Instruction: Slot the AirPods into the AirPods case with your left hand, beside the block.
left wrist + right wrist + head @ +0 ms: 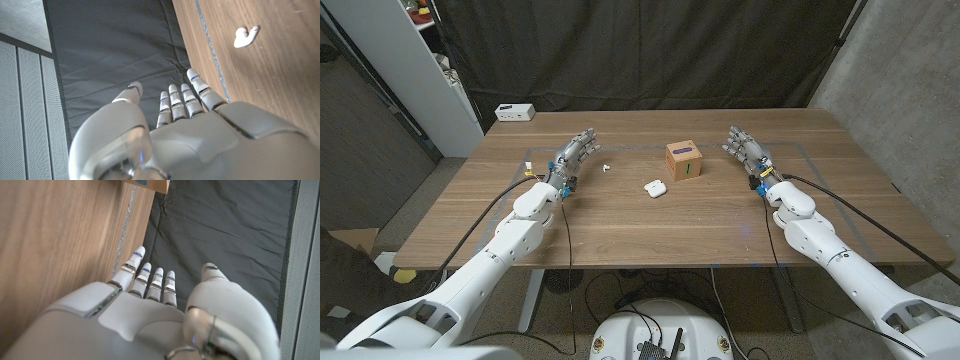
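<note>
A small white AirPod (pixel 605 168) lies loose on the wooden table (pixel 650 225), just right of my left hand (pixel 574 155); the left wrist view shows the AirPod (pixel 246 36) apart from the fingertips (pixel 193 76). The white AirPods case (pixel 654 187) sits near the table's middle, in front and to the left of the wooden block (pixel 683 160). My left hand is open, fingers straight and holding nothing. My right hand (pixel 747 148) stands open to the right of the block, empty, and the block's corner (pixel 147 185) shows in the right wrist view.
A white box (pixel 515 112) sits at the table's far left corner. A black curtain (pixel 650 50) hangs behind the table, and a white shelf unit (pixel 420 60) stands at the far left. Cables run along both arms.
</note>
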